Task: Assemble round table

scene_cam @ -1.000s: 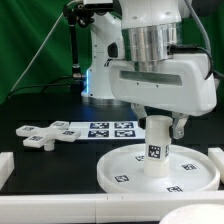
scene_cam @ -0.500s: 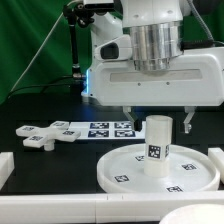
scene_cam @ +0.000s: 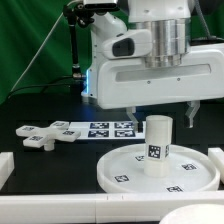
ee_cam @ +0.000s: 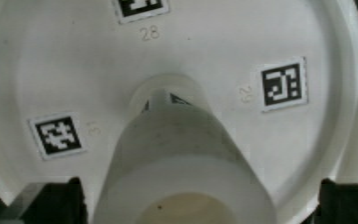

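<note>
The large round disc [scene_cam: 125, 170] lies flat at the front of the table. The short thick cylinder leg [scene_cam: 158, 148] stands upright on its middle, apart from the fingers. My gripper [scene_cam: 160, 114] is open and empty, just above the leg's top, one finger on each side. In the wrist view I look down on the leg [ee_cam: 181, 150] standing on the disc [ee_cam: 87, 70], with my gripper [ee_cam: 202, 205] spread wide and its dark fingertips [ee_cam: 60, 200] clear of the leg. The cross-shaped foot piece [scene_cam: 38, 136] lies flat to the exterior view's left.
The marker board [scene_cam: 105, 129] lies behind the disc. White rails run along the front edge [scene_cam: 60, 205], with white blocks at the left [scene_cam: 4, 168] and right [scene_cam: 217, 157]. The arm's base [scene_cam: 100, 60] stands at the back before a green curtain.
My gripper has opened wider and turned, staying at about the same height. A second ago its fingers were already near the leg's top; now they are still about level with it.
</note>
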Robot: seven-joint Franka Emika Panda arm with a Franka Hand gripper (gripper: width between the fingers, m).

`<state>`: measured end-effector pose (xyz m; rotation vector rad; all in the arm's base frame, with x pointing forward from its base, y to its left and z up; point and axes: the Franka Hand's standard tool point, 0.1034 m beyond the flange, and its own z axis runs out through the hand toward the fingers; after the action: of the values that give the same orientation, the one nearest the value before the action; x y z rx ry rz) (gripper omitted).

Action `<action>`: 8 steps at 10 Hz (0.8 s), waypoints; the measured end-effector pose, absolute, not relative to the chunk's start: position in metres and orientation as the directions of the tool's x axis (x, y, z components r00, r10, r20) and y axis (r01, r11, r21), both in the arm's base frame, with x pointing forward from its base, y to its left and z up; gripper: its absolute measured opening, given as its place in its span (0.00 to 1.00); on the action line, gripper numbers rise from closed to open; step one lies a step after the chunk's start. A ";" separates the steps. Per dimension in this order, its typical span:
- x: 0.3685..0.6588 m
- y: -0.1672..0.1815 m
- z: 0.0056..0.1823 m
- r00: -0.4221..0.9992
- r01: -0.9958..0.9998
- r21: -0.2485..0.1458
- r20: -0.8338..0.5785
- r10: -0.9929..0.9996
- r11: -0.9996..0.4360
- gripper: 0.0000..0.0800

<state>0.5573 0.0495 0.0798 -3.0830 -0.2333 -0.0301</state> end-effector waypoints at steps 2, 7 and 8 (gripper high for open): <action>0.561 0.056 0.083 0.936 0.353 -0.024 0.025 0.352 -0.935 0.81; 0.560 0.053 0.082 0.788 0.616 -0.014 0.030 0.615 -0.788 0.81; 0.560 0.054 0.082 0.720 0.694 0.001 0.020 0.694 -0.720 0.81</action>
<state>0.5601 0.0540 0.0823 -2.9073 -1.1723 -0.0289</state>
